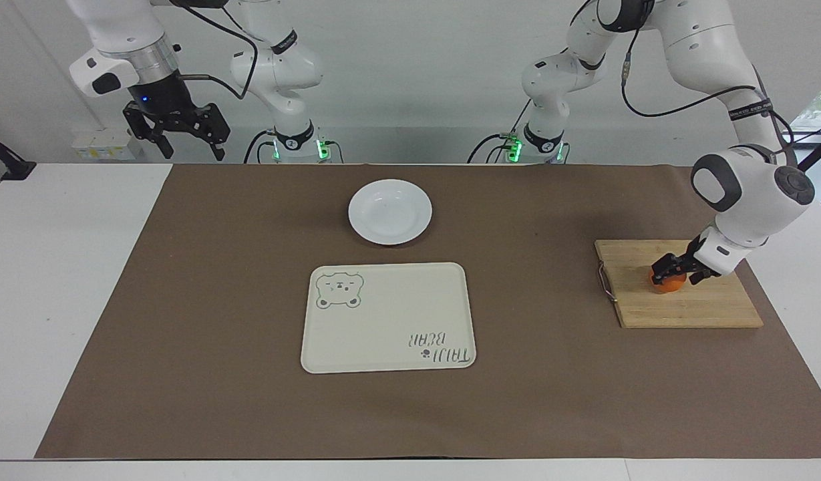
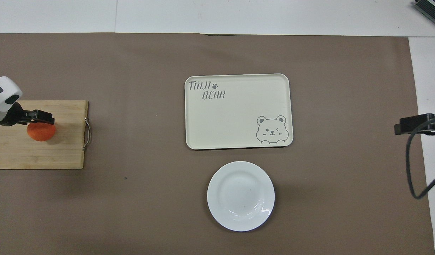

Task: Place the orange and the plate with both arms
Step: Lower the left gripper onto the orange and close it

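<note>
The orange sits on a wooden cutting board at the left arm's end of the table. My left gripper is coming down to it, open, just above the fruit. The orange still rests on the board. The white plate lies empty on the brown mat, nearer to the robots than the tray. My right gripper waits open, high over the right arm's end of the table.
A cream tray with a bear drawing lies mid-table, just farther from the robots than the plate. The board has a metal handle on its edge toward the tray. A brown mat covers most of the table.
</note>
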`<action>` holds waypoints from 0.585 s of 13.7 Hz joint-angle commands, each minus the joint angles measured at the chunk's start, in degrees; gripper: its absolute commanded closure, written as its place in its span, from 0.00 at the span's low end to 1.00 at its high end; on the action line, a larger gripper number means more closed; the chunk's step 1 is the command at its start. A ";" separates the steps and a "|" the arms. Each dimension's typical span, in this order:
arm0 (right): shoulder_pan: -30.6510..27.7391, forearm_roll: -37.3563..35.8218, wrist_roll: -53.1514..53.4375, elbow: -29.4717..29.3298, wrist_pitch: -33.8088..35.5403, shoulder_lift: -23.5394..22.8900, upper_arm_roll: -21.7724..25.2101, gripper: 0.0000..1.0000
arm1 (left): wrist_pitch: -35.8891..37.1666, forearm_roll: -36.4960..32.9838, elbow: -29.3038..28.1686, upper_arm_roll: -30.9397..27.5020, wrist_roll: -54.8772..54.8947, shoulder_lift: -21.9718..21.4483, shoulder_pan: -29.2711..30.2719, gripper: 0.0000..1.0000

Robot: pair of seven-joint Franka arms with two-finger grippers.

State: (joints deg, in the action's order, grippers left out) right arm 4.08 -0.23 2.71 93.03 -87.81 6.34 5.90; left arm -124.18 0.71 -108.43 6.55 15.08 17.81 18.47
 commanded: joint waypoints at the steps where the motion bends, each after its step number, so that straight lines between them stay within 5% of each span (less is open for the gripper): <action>1: -0.47 -0.74 0.37 0.13 0.80 0.34 -0.36 0.00 | -2.30 -0.45 -2.13 0.22 -1.02 0.82 0.86 0.00; 5: -0.47 -0.74 0.37 0.13 0.71 0.34 -0.36 0.00 | -1.59 -0.89 -2.05 0.22 8.10 0.83 2.26 0.00; 8: -0.47 -0.74 0.37 0.13 0.71 0.34 -0.36 0.00 | -1.94 -0.80 -2.13 0.22 4.35 0.83 2.36 0.00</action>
State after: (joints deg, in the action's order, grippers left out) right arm 4.08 -0.23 2.71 93.03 -87.81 6.34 5.90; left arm -124.76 0.64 -109.63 6.35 20.51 19.12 20.01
